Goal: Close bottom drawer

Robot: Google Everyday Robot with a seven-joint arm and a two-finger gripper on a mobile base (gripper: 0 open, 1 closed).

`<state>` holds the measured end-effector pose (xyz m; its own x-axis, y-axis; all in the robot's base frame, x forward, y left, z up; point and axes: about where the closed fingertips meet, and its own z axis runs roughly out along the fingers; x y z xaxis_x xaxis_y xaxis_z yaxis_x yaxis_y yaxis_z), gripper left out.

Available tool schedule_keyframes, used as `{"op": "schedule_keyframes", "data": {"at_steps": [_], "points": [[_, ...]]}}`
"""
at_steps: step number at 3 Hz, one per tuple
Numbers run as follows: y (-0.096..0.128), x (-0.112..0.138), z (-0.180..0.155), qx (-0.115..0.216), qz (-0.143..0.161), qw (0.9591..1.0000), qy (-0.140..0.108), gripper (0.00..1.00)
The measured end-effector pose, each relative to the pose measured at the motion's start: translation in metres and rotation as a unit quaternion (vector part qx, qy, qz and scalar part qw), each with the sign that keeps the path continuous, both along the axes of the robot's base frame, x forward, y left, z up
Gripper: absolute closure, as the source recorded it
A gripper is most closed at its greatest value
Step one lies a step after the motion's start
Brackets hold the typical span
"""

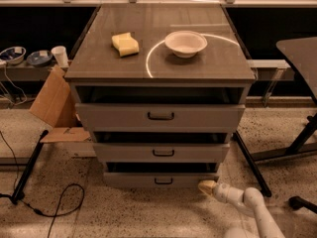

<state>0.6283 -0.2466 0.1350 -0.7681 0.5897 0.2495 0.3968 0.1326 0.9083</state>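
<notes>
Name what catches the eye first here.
A grey cabinet fills the centre, all three drawers standing slightly open. The gripper sits low at the right, by the right end of the bottom drawer front. On its top lie a yellow sponge and a white bowl.
</notes>
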Motion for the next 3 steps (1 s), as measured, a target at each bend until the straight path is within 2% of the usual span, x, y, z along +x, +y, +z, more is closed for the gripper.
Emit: {"op": "schedule_keyframes", "data": {"at_steps": [2, 3], "points": [[-0.001, 0.018, 0.003, 0.003, -0.030, 0.9993, -0.021, 1.00], [-0.018, 0.007, 0.002, -0.011, -0.029, 0.9990, -0.032, 1.00]]}}
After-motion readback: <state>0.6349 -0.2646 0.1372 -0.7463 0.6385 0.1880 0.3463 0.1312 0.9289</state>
